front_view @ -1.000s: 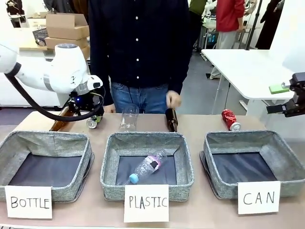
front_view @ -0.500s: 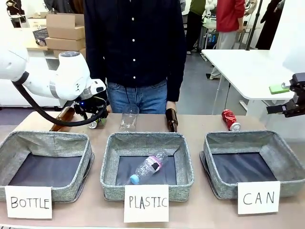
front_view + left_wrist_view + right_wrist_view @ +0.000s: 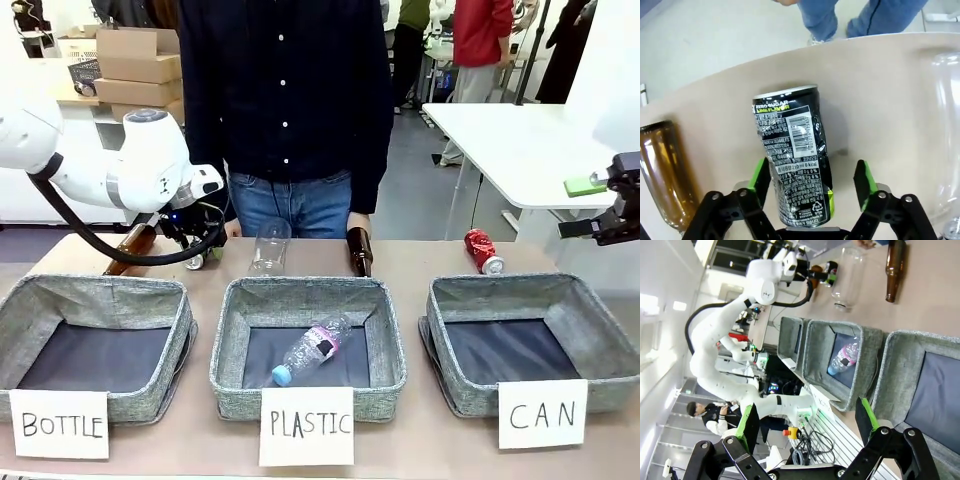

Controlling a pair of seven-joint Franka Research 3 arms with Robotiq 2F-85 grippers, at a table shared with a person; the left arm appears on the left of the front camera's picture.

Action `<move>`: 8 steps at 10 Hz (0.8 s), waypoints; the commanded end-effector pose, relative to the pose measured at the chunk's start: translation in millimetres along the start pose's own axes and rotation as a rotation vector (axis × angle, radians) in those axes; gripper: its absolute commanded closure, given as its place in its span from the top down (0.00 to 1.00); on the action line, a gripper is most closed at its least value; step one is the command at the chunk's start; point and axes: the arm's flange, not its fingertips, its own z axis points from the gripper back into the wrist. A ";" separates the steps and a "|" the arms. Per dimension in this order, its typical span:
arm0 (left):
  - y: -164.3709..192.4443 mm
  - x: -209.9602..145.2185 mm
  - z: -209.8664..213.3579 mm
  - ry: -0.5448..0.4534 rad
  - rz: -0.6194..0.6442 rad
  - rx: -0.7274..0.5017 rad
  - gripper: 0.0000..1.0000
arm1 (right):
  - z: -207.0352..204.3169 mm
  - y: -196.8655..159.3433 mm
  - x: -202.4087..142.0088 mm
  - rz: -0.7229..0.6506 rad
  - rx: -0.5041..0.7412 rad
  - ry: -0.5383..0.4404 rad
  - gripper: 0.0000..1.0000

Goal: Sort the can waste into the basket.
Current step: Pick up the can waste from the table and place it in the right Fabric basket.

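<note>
The black-and-silver can (image 3: 792, 155) lies on its side on the table, between the two green pads of my closing left gripper (image 3: 811, 180); a gap shows on the right side. From the front, that gripper (image 3: 197, 250) is low at the back left, over the can (image 3: 192, 261). The red can (image 3: 483, 250) lies behind the basket (image 3: 590, 325) with the "CAN" card. My right gripper (image 3: 590, 225) hangs open at the far right, above the table, with nothing in it. In the right wrist view its fingers (image 3: 747, 422) frame the table's edge and cables.
A brown bottle (image 3: 128, 248) lies left of the black can and a clear bottle (image 3: 268, 247) to its right. Another brown bottle (image 3: 359, 250) lies mid-table by the person's hand (image 3: 358, 220). The PLASTIC basket (image 3: 305, 292) holds a bottle; the BOTTLE basket (image 3: 95, 295) is at the left.
My left arm has swung right and lowered its gripper around the black can. The person's hand has dropped beside the brown bottle. The right arm has stayed still.
</note>
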 end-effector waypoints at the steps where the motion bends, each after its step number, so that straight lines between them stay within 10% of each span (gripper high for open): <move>1: 4.0 -0.7 1.9 -0.013 -0.010 0.004 0.00 | -1.6 0.7 4.1 0.030 0.022 -0.015 1.00; 2: 4.3 -0.7 1.5 -0.009 -0.011 0.002 0.35 | -1.6 0.7 4.1 0.030 0.022 -0.015 1.00; 3: 4.6 -0.8 1.0 -0.003 -0.015 0.006 0.00 | -1.6 0.7 4.1 0.030 0.022 -0.015 1.00; 8: 8.9 -5.0 11.0 -0.009 0.016 -0.009 0.00 | -1.6 0.7 4.1 0.030 0.022 -0.015 1.00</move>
